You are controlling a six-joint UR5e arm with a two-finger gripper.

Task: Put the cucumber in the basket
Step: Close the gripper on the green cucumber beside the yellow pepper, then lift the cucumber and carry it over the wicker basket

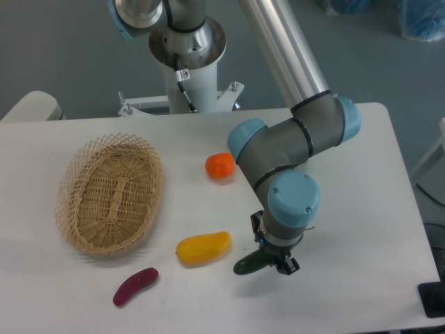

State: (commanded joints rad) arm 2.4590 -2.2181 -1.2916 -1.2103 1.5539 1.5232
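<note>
Arm: the grey and light-blue arm (292,149) is reaching down from the upper middle of the view and bending over the right half of the white worktop (361,209), its wrist pointing downward near the front edge.
Claw: the claw (272,263) is sitting low over the worktop, its dark fingers (288,266) lying on either side of the right end of the cucumber; it is appearing to pinch that end, though the wrist is hiding most of the contact.
Cucumber: the dark green cucumber (249,264) is being held in the air above the front of the worktop, right of centre, its left end sticking out from beneath the wrist and its right end disappearing between the fingers. It is being held clear of the surface.
Basket: the oval woven basket (75,209) is sitting on the left side of the worktop, well apart from the cucumber, and nothing is lying inside it.
Yellow item: a yellow, rounded oblong vegetable (203,248) is lying just to the left of the cucumber, between it and the basket.
Orange item: a small round orange fruit (220,165) is resting near the middle, beside the arm's elbow.
Purple item: a curved purple vegetable (135,286) is lying at the front, below the basket.
</note>
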